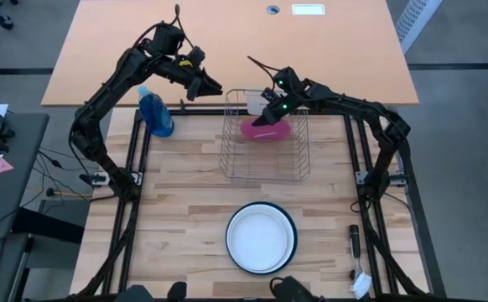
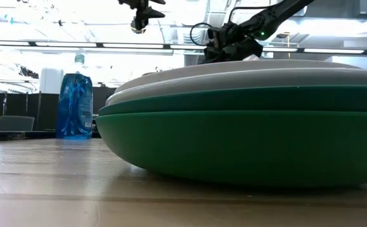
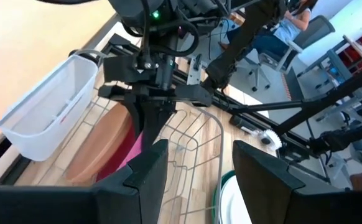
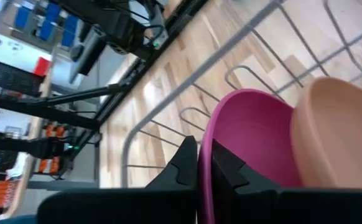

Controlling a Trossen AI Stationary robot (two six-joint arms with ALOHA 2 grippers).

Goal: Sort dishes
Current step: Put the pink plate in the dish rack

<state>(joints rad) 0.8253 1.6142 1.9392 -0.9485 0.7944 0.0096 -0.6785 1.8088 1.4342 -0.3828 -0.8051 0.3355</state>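
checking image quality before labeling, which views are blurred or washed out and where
Low view: green plate fills the foreground, soft; the room behind the bottle is blown out white. Right wrist view: pink plate and rack smeared, right pincer sharper. Left wrist view: left pincer dark and soft. High view: evenly lit, sharp.

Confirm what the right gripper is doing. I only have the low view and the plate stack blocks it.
Observer: The right gripper is shut on the magenta plate at its rim, inside the wire rack.
Operator: Anything else in the rack?
Observer: A salmon plate, standing right beside the magenta one.
Operator: Left arm?
Observer: The left gripper is open, hovering by the rack's far left corner, near the blue bottle.
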